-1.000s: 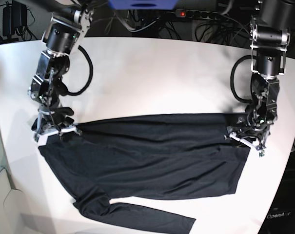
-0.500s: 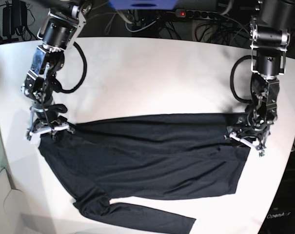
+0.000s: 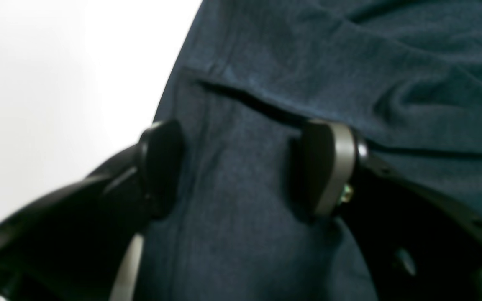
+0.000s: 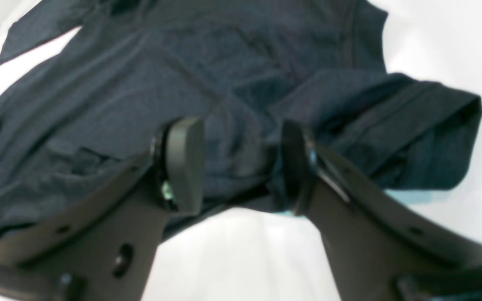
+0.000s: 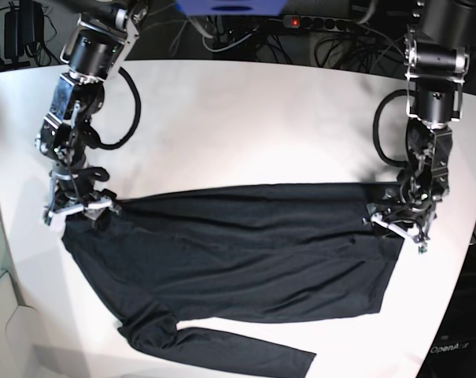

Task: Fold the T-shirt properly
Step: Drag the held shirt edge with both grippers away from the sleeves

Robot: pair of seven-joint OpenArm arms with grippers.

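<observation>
T-shirt (image 5: pixel 238 252) lay flat across table (image 5: pixel 245 126), one lengthwise fold done. Right gripper (image 4: pixel 241 163) jaws apart, nothing held, at shoulder end. Left gripper (image 3: pixel 241 167) open w/ hem between pads. Next prob. regrip for cross fold.

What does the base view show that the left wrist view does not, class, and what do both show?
Only the base view shows the whole T-shirt, its loose sleeve, the right gripper and the cables behind. Only the left wrist view shows the left gripper close up, fingers apart over a fabric crease. Both show dark cloth on the white table.
</observation>
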